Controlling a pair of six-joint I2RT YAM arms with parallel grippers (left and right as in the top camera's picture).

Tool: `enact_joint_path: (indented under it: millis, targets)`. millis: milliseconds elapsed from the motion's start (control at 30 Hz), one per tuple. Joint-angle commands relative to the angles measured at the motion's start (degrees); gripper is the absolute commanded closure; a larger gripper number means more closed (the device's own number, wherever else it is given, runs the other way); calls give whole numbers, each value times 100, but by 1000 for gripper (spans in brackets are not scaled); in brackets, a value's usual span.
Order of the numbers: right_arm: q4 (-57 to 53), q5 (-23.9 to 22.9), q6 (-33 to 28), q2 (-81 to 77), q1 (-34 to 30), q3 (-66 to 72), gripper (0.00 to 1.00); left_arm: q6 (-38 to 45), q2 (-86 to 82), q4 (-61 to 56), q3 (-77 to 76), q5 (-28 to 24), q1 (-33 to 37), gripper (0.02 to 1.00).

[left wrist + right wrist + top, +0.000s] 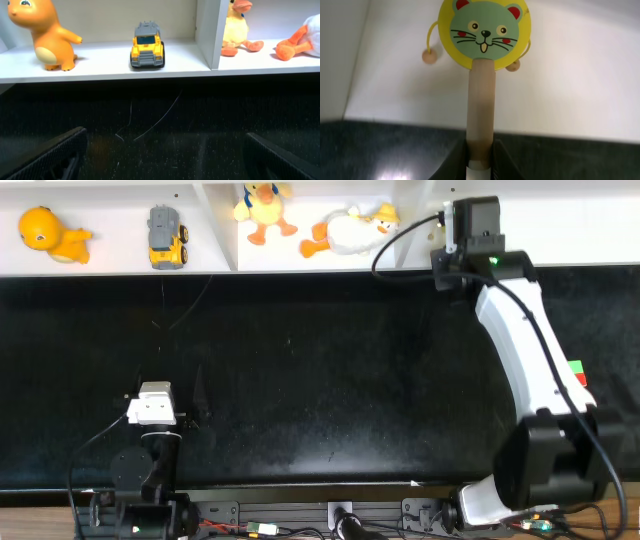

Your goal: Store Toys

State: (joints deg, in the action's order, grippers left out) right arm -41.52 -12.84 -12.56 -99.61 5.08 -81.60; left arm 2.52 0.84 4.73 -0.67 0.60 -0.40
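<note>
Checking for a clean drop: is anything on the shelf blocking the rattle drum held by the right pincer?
Nothing visible does. The right pincer grips the wooden handle of the yellow-rimmed rattle drum with a green cat face, and bare white shelf floor lies all around it.

Black worktop (pixel 330 380) is glossy and speckly, spreading out under and ahead of the left gripper (pixel 165 132). A few thin pale scratches (pixel 155 117) sit just ahead of it (curved ones). Well behind the right gripper (pixel 480 148), beside the right arm, there's a small red-and-green bit (pixel 578 372), and cables (pixel 300 527) bunch up behind both.
</note>
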Motion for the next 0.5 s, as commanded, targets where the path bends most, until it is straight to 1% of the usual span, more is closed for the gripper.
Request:
enact_joint_path:
  millis: [33,167,333,367,400,433,500]
  targets:
    - [122,192,-168,-402,-28,-415,956,-17,-68,9,17,-57,-52,20]
    - [232,232,-160,-695,-70,-549,943,-17,-68,11,17,-57,-52,20]
    - [433,553,-160,-927,-181,-581,936,-17,-68,9,20,-57,-52,20]
    - [446,599,-157,-942,-195,-581,912,-17,-68,9,17,-57,-52,20]
    - [450,627,-157,-949,-208,-581,866,-17,-68,9,17,-55,-52,20]
    - [448,645,-160,-949,-212,-581,783,-17,-68,9,17,-57,-52,20]
    - [448,645,-160,-946,-212,-581,678,-17,-68,9,17,-57,-52,23]
